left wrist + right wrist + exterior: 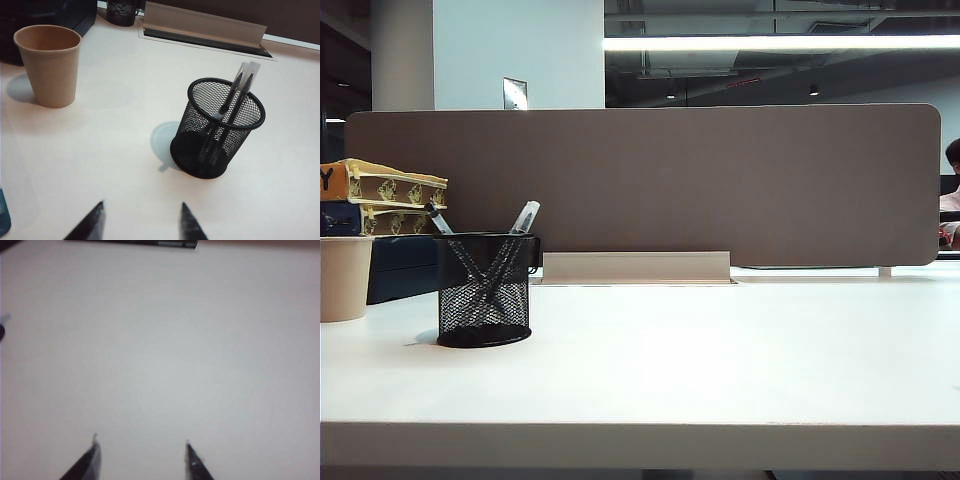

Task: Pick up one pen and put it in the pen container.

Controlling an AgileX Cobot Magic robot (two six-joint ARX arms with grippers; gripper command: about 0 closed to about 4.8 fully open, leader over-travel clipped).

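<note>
The black wire-mesh pen container (484, 290) (218, 127) stands upright on the white table, left of the middle. Two clear-barrelled pens (525, 218) (244, 82) lean inside it, their ends sticking up past the rim. No arm shows in the exterior view. My left gripper (142, 206) hangs open above the bare table, well back from the container, nothing between its fingertips. In the right wrist view my right gripper (141, 441) is open too, over plain white tabletop with nothing held.
A plain beige cup (342, 278) (50, 65) stands left of the container. Stacked boxes (390, 205) sit behind it. A brown partition (640, 185) with a white cable tray (636, 266) runs along the table's back edge.
</note>
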